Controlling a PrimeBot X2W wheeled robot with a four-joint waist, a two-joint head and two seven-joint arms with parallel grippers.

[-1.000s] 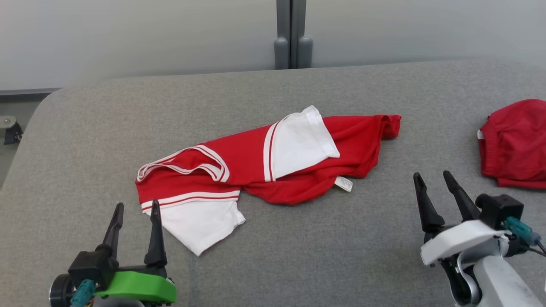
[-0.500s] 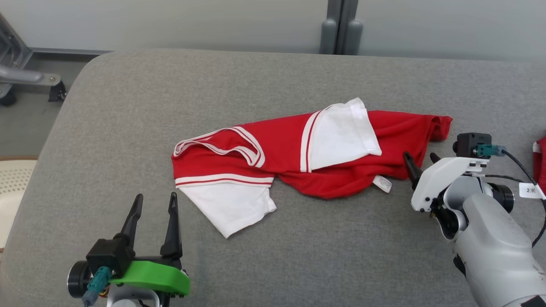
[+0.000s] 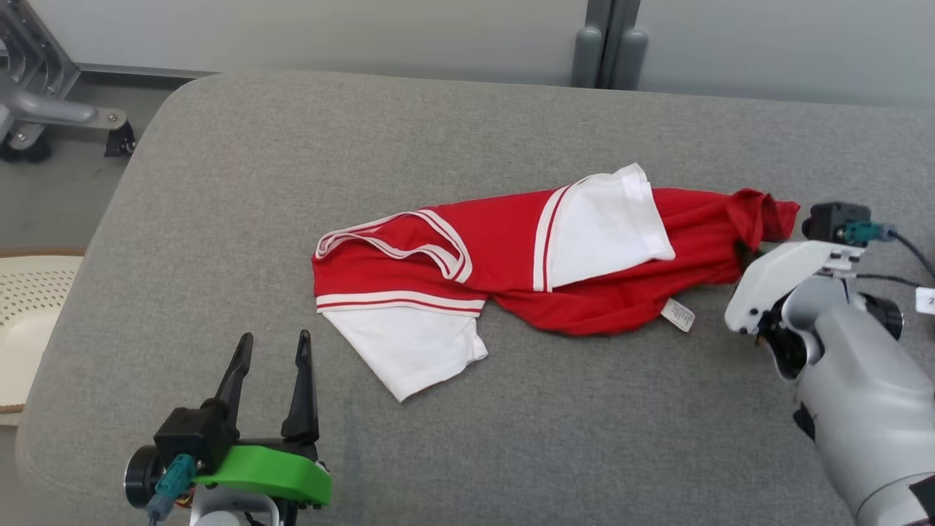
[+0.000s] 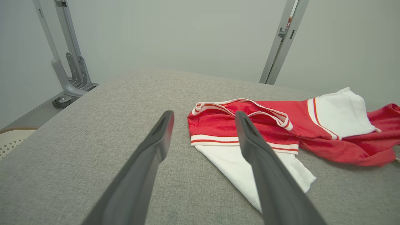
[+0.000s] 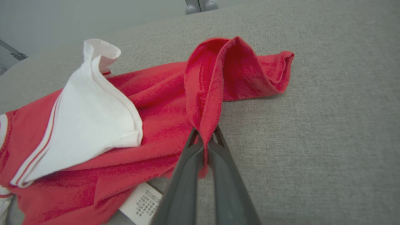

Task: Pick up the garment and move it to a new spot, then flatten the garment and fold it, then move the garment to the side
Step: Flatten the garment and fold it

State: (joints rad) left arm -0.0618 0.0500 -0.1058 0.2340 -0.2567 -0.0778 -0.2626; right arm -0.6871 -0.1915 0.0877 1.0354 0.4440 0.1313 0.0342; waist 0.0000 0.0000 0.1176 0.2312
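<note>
The garment (image 3: 511, 256) is a red shirt with white sleeves and white-striped trim, lying crumpled across the middle of the grey table (image 3: 511, 438). My right gripper (image 5: 204, 137) is shut on a fold of red cloth near the garment's (image 5: 156, 125) right end, and the pinched fold stands up in a ridge. In the head view that gripper (image 3: 745, 256) sits at the shirt's right end, its fingers hidden under the cloth. My left gripper (image 3: 272, 347) stands open near the table's front left, short of the white sleeve. The same open fingers (image 4: 156, 140) point at the garment's (image 4: 281, 125) collar end.
A white care label (image 3: 678, 315) sticks out from the shirt's front edge. Off the table's left edge are a cream perforated basket (image 3: 29, 307) and a grey metal stand foot (image 3: 44, 117). A grey post (image 3: 610, 44) stands behind the table.
My right gripper reached down to the shirt's right end and shut on a fold of it. The head camera turned, shifting the whole scene rightwards. The left gripper stayed open in place.
</note>
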